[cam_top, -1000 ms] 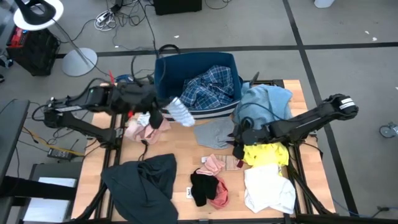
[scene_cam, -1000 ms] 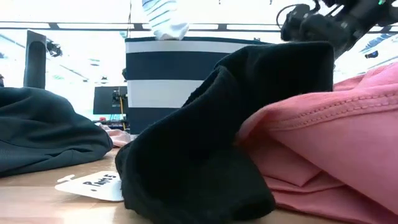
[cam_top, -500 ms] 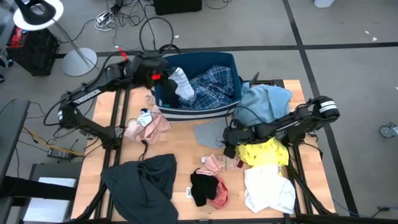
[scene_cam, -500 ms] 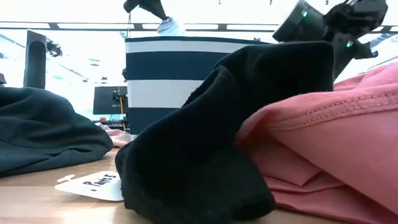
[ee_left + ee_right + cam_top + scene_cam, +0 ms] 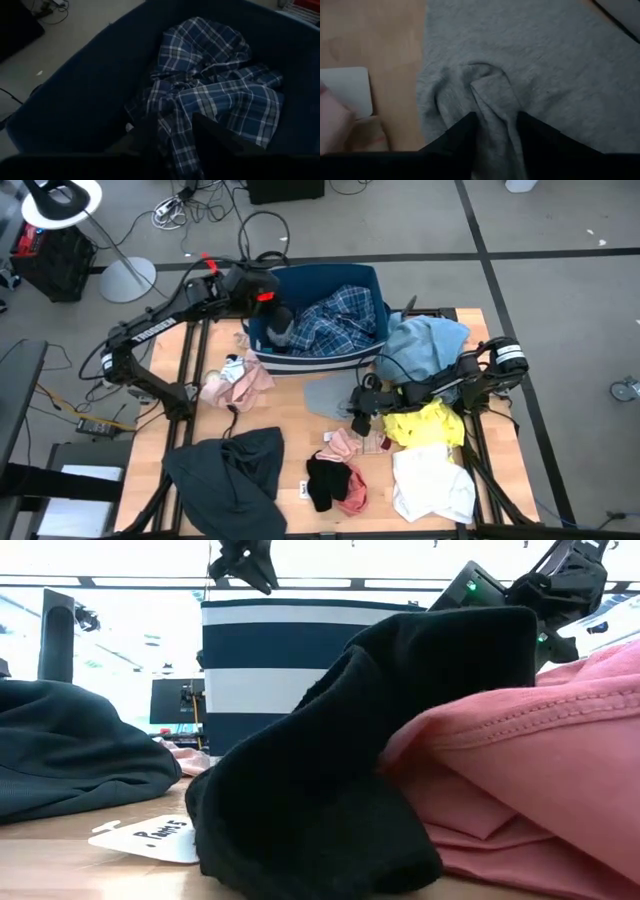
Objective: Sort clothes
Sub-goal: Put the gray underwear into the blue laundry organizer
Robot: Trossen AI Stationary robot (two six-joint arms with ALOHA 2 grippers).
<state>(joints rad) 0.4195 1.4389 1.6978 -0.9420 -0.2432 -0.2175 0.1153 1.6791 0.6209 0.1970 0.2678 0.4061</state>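
Nearest the table's front edge lie a white garment, a black piece bunched against a pink one, and a dark green garment spread at the front left of the wooden table. Just behind them sit a small pale pink item and a yellow garment. At mid-table the right gripper is down on a grey garment, its fingers closing around a ridge of the cloth. A peach-pink bundle rests toward the left side, and a light blue garment is heaped at the back right. Farthest back, the left gripper hangs over the navy striped fabric bin, its fingers apart and holding nothing, above a blue plaid shirt crumpled inside; a scrap of white shows on the bin floor beside the plaid.
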